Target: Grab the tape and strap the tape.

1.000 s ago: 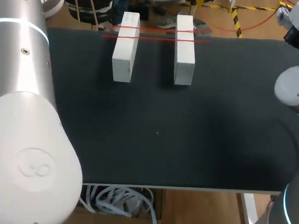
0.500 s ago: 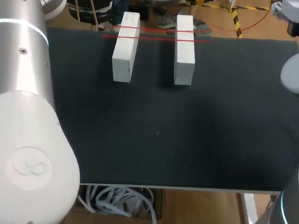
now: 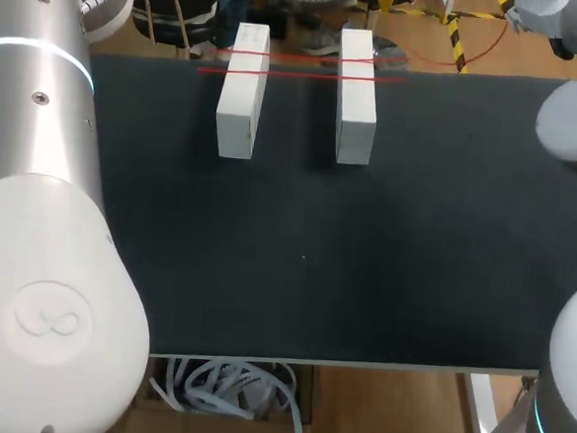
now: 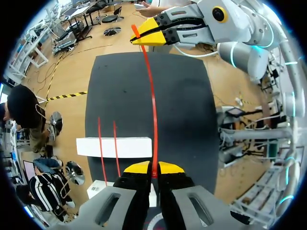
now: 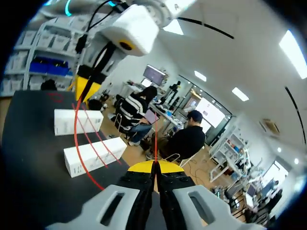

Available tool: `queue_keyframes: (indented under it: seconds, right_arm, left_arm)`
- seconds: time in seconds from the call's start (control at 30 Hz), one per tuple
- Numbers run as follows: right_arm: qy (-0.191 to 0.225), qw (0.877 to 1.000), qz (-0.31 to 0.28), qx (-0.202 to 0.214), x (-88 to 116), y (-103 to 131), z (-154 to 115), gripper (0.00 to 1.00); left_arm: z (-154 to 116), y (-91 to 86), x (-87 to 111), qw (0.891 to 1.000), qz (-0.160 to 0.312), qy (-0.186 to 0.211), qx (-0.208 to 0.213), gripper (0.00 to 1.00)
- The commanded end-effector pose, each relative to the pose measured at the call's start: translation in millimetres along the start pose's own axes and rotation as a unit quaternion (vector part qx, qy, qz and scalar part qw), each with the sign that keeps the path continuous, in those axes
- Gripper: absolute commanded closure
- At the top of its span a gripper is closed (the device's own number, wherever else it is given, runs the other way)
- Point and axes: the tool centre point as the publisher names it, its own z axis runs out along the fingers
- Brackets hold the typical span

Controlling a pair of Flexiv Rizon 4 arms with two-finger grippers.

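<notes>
Tape [image 4: 153, 105] gripped at both ends
My left pincer [image 4: 153, 168] and right pincer [image 5: 156, 166] are each clamping it — blocks [image 3: 242, 99] are sitting at the worktop's [image 3: 363, 281] far edge.

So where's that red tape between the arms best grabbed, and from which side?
Near its two ends, coming in from opposite sides and pinching its flat faces. The tape is a thin, limp strip, so only end grips pull it straight, as the left gripper and right gripper do.
</notes>
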Motion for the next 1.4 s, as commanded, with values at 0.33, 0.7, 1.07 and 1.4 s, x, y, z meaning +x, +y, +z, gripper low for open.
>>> queue_keyframes:
  seconds: [0.33,0.7,1.07,1.4]
  right_arm:
    - [0.062,0.985,-0.145,0.065,28,23,14,1.0]
    - [0.087,0.986,-0.133,0.059,58,29,18,1.0]
    - [0.102,0.982,-0.147,0.06,72,34,24,1.0]
    - [0.108,0.972,-0.198,0.067,83,39,28,1.0]
  left_arm:
    - [-1,-1.3,-1.4,1.0,-0.001,0.002,-0.003,1.0]
    - [-1,-1.3,-1.4,1.0,-0.001,0.002,-0.003,1.0]
    - [-1,-1.3,-1.4,1.0,-0.001,0.002,-0.003,1.0]
    - [-1,-1.3,-1.4,1.0,-0.001,0.002,-0.003,1.0]
